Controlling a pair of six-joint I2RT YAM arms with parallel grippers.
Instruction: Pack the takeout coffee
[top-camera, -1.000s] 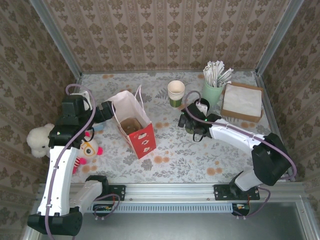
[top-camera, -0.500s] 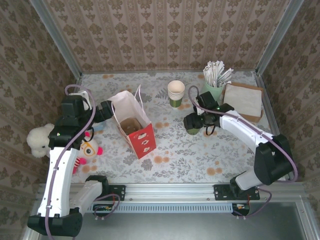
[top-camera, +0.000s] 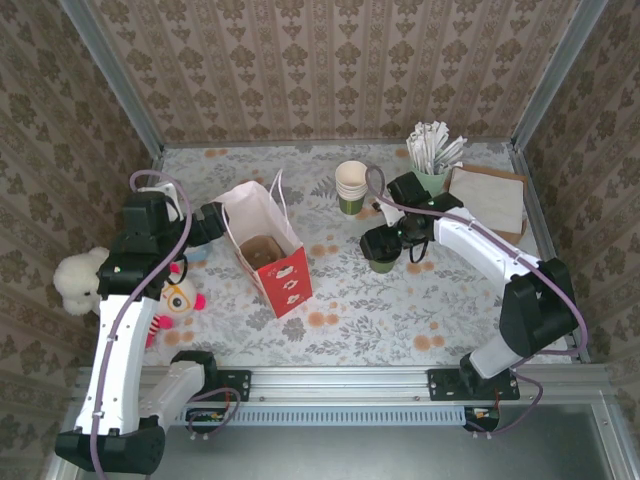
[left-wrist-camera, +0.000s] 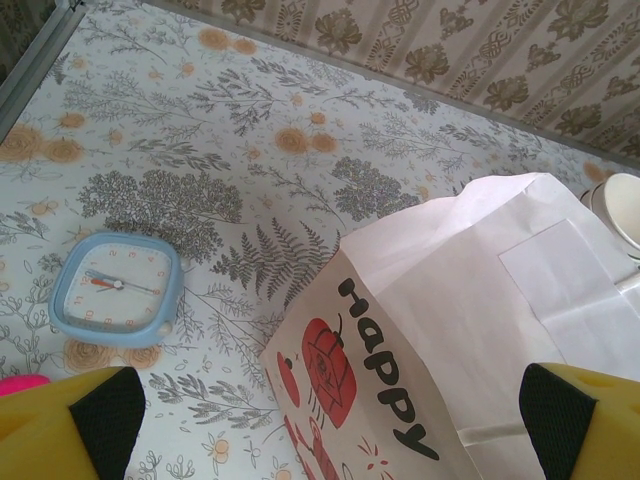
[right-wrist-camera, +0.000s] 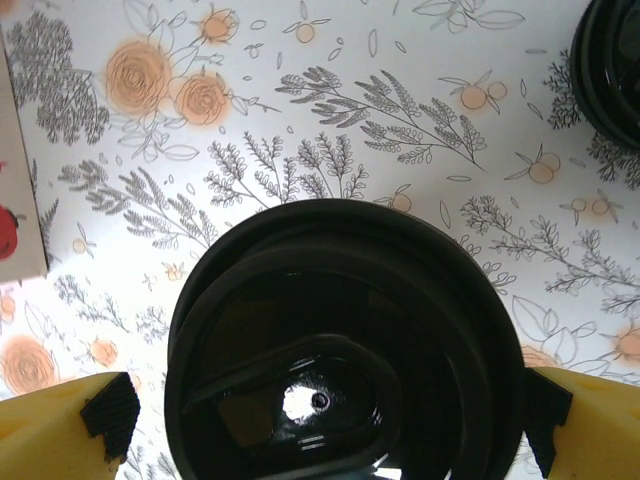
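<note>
The takeout coffee (top-camera: 382, 263), a dark green cup with a round black lid (right-wrist-camera: 340, 340), stands on the flowered table right of centre. My right gripper (top-camera: 381, 246) hangs over it, open. Its yellow fingers (right-wrist-camera: 60, 425) straddle the lid on both sides, the right gripper (right-wrist-camera: 325, 420) being centred on the lid. The white paper bag (top-camera: 266, 243) with a red front and the word HAPPY (left-wrist-camera: 390, 375) stands open left of centre, something brown inside. My left gripper (top-camera: 207, 224) is open beside the bag's left wall; in its wrist view the left gripper (left-wrist-camera: 330, 425) faces the bag.
A stack of cream-rimmed cups (top-camera: 352, 186), a mint cup of wrapped sticks (top-camera: 430, 165) and a napkin box (top-camera: 485, 203) stand at the back right. A blue clock (left-wrist-camera: 115, 297) lies left of the bag. Plush toys (top-camera: 82, 281) sit at the left edge. Another black round thing (right-wrist-camera: 612, 60) is beside the coffee.
My right arm has swung its wrist toward the back of the table, and the gripper now comes down onto the coffee from behind. The left arm and the bag have not moved.
</note>
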